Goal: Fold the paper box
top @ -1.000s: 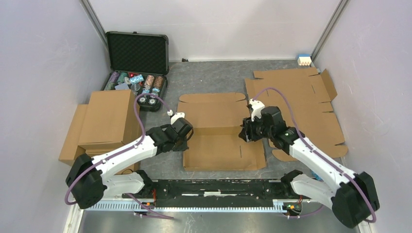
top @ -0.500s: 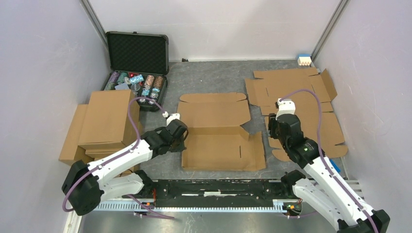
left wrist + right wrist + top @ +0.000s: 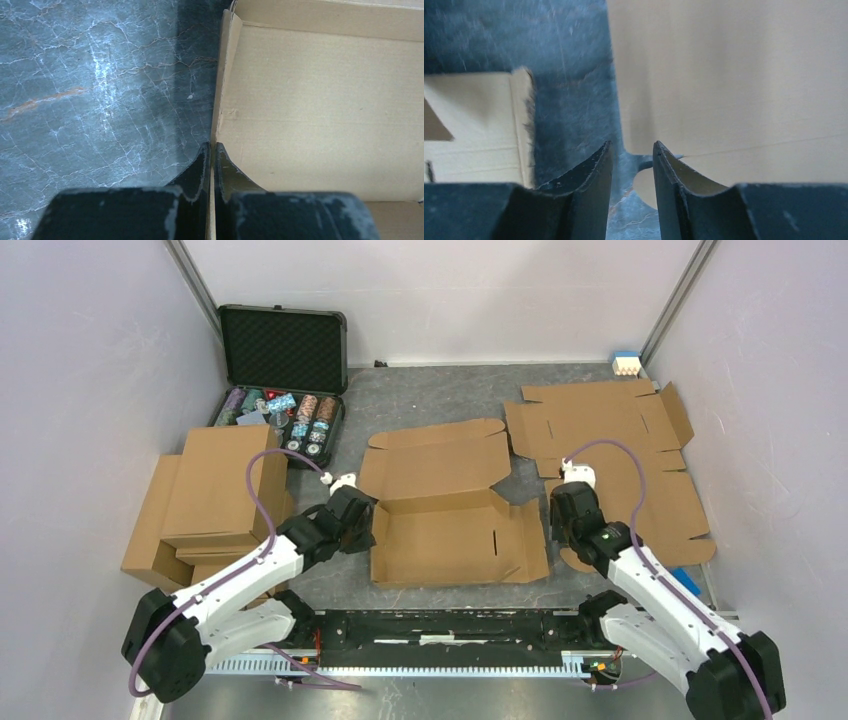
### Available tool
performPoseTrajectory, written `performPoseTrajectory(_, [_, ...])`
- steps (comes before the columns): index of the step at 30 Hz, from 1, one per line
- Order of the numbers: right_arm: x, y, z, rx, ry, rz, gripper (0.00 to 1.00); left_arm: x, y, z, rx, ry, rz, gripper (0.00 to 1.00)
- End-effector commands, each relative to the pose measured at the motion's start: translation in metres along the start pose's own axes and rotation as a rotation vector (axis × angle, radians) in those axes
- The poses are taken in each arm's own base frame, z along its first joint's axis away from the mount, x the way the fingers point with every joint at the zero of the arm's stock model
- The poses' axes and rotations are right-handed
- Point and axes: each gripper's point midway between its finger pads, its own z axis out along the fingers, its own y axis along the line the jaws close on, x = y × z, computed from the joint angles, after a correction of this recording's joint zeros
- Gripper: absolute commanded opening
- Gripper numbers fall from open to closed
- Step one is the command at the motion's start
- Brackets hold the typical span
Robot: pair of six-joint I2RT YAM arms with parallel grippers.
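Note:
The paper box point(image 3: 450, 530) is a brown cardboard blank at the table's middle, its back lid panel folded back and its left side wall standing. My left gripper point(image 3: 362, 525) is shut on that left wall; in the left wrist view the thin cardboard edge point(image 3: 220, 100) runs between the closed fingertips of the left gripper point(image 3: 211, 148). My right gripper point(image 3: 562, 530) is open and empty, just right of the box's right flap point(image 3: 535, 540). In the right wrist view the right gripper point(image 3: 631, 150) hangs over bare table beside a flat blank point(image 3: 734, 80).
Flat cardboard blanks point(image 3: 610, 440) lie at the right. Folded boxes point(image 3: 215, 485) are stacked at the left. An open black case of poker chips point(image 3: 283, 370) stands at the back left. A small blue and white block point(image 3: 626, 363) sits in the back right corner.
My left gripper has pulled the box's left wall slightly left and the lid panel has turned a little. My right arm has left the box's right side and drawn back to its right, lower.

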Motion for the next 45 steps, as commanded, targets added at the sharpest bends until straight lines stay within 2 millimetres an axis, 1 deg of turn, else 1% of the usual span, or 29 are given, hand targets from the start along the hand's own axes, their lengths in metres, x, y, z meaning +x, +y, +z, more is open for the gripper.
performPoseTrajectory(1, [0.030, 0.031, 0.013, -0.163, 0.082, 0.049, 0.40, 0.018, 0.023, 0.007, -0.066, 0.047, -0.016, 0.02])
performPoseTrajectory(4, [0.042, 0.041, 0.017, -0.231, 0.113, 0.073, 0.40, 0.020, 0.024, 0.007, -0.067, 0.050, -0.022, 0.02])
performPoseTrajectory(8, [0.050, 0.046, 0.020, -0.294, 0.139, 0.122, 0.39, 0.021, 0.026, 0.009, -0.075, 0.056, -0.025, 0.02])
performPoseTrajectory(10, [0.053, 0.057, 0.018, -0.390, 0.150, 0.162, 0.39, 0.022, 0.027, 0.009, -0.076, 0.057, -0.026, 0.02])
performPoseTrajectory(12, [0.052, 0.074, 0.011, -0.535, 0.145, 0.213, 0.39, 0.021, 0.026, 0.009, -0.069, 0.052, -0.026, 0.02])
performPoseTrajectory(14, [0.046, 0.093, 0.000, -0.697, 0.126, 0.275, 0.39, 0.020, 0.025, 0.008, -0.055, 0.044, -0.028, 0.02])
performPoseTrajectory(15, [0.046, 0.099, -0.005, -0.752, 0.126, 0.300, 0.40, 0.019, 0.024, 0.007, -0.051, 0.043, -0.027, 0.02])
performPoseTrajectory(16, [0.041, 0.105, -0.011, -0.812, 0.114, 0.313, 0.41, 0.019, 0.024, 0.007, -0.051, 0.042, -0.027, 0.02])
performPoseTrajectory(18, [0.038, 0.114, -0.020, -0.888, 0.114, 0.340, 0.42, 0.019, 0.023, 0.006, -0.049, 0.046, -0.025, 0.02])
performPoseTrajectory(21, [0.027, 0.123, -0.033, -0.978, 0.090, 0.359, 0.43, 0.020, 0.021, 0.007, -0.038, 0.055, -0.020, 0.02])
performPoseTrajectory(24, [0.020, 0.122, -0.036, -0.979, 0.070, 0.344, 0.44, 0.017, 0.017, 0.005, -0.030, 0.055, -0.013, 0.02])
performPoseTrajectory(27, [0.016, 0.118, -0.035, -0.945, 0.067, 0.309, 0.44, 0.010, 0.010, 0.000, -0.004, 0.041, 0.001, 0.02])
performPoseTrajectory(32, [0.011, 0.108, -0.030, -0.867, 0.065, 0.233, 0.44, 0.005, 0.003, -0.004, 0.015, 0.031, 0.012, 0.02])
performPoseTrajectory(35, [0.012, 0.105, -0.025, -0.812, 0.076, 0.188, 0.44, 0.003, -0.003, -0.004, 0.020, 0.029, 0.019, 0.02])
performPoseTrajectory(40, [0.018, 0.112, -0.020, -0.735, 0.102, 0.095, 0.45, 0.000, -0.014, -0.004, 0.016, 0.025, 0.047, 0.02])
performPoseTrajectory(45, [0.017, 0.110, -0.015, -0.682, 0.093, 0.055, 0.48, -0.001, -0.014, -0.003, 0.005, 0.026, 0.052, 0.02])
